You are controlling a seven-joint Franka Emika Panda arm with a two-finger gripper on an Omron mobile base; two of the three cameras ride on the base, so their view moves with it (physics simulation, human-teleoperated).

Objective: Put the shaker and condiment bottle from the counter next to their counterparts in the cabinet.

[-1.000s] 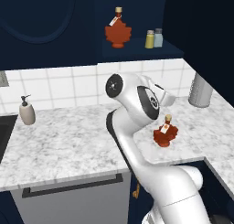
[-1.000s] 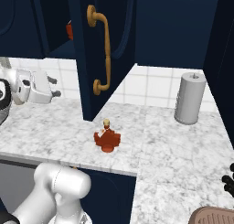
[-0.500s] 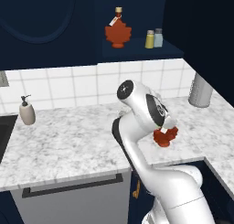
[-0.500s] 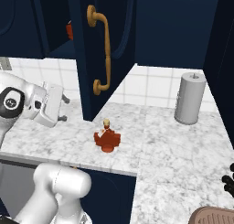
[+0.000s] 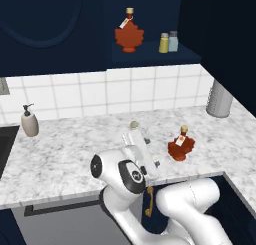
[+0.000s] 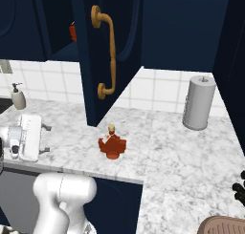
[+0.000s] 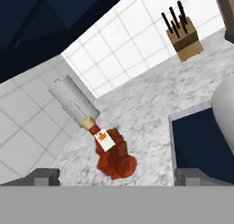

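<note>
The condiment bottle (image 5: 180,147) is seen upright on the worktop (image 5: 70,154), near its front edge by the inner corner where the counter turns, with its twin (image 5: 129,35) and both shakers (image 5: 168,42) already on the cabinet (image 5: 150,56) shelf. The gripper (image 7: 117,175) is held low beside the bottle, fingers (image 7: 44,176) spread wide apart and nothing clamped; in the hand view the bottle lies between them but not yet within reach. For a sound grasp, the hand is best advanced until the leaf-shaped body sits squarely between the pads, which should close across its thin faces rather than on the narrow neck. The paper-towel roll (image 6: 198,102) at the back edge stands well apart.
</note>
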